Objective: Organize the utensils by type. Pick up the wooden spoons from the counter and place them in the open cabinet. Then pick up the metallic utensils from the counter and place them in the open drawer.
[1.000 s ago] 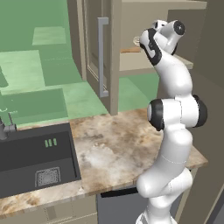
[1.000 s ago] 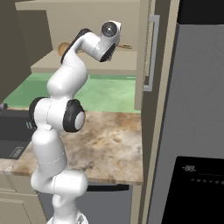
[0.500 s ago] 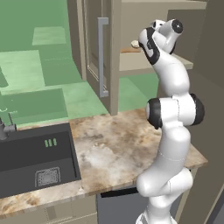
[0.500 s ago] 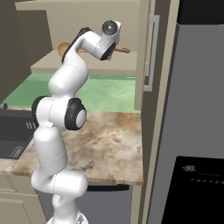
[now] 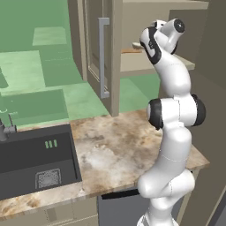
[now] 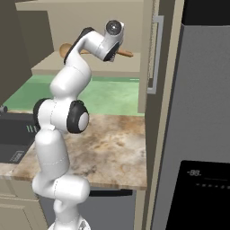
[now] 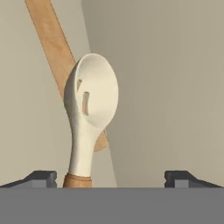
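from my seat, starting at the left of the left base view: the black sink is sunk into the beige-and-brown marbled stone counter, whose visible stretch carries no utensils that i can see. moving right, the tall beige cabinet door with the grey bar handle stands open, and past it the white arm reaches up to the cabinet shelf.

in the hand view the small spoon with the pale slotted bowl and brown handle sits between the gripper tips, a little left of centre, with the handle of the large orange-tan wooden spoon crossing behind it. the two dark fingertips stand wide apart at either side and touch neither spoon, so i read the small spoon as let go but not yet settled on the shelf floor.

in the right base view the tan spoon's bowl and handle end poke out either side of the wrist on that shelf.

my judgement: the wooden-spoon step is finishing, both spoons in the cabinet. next i'd back the hand straight out without nudging either spoon, then find the metallic utensils and the open drawer, which may call for driving the base.
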Robot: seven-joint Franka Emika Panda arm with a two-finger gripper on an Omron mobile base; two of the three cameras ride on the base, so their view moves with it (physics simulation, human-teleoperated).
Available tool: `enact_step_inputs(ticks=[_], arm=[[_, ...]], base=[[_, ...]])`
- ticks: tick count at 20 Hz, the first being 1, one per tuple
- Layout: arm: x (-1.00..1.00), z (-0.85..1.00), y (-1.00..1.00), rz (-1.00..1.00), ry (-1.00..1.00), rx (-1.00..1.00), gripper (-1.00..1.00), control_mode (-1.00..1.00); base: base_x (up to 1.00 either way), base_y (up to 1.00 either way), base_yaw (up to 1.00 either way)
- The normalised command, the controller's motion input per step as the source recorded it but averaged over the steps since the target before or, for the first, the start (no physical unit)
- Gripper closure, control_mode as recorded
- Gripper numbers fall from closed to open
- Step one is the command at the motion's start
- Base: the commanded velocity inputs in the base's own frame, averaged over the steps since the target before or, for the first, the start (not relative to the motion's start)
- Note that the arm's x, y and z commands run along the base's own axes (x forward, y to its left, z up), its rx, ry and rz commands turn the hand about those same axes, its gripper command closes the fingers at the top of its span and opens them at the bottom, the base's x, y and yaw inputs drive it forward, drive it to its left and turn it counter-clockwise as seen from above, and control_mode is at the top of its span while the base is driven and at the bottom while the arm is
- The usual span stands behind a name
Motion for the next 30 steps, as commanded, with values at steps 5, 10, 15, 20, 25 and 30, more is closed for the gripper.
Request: enact_step_inputs(ticks=[5,10,15,20,25,30], arm=[[-0.07,-0.28,0.06,0.06,-0.06,0.00,-1.00,-1.00],[-0.25,-0.25,0.12,0.07,-0.06,0.00,-1.00,-1.00],[-0.30,-0.21,0.09,0.07,-0.09,0.00,-1.00,-1.00],[-0.20,-0.10,0.04,0.07,-0.08,0.00,-1.00,-1.00],[-0.21,-0.06,0.00,0.06,-0.02,0.00,-1.00,-1.00],[-0.31,-0.09,0.00,0.04,0.00,0.00,-1.00,-1.00]], base=[[0.00,0.00,0.00],[0.00,0.00,0.00],[0.00,0.00,0.00],[0.00,0.00,0.00],[0.00,0.00,0.00],[0.00,0.00,0.00]])
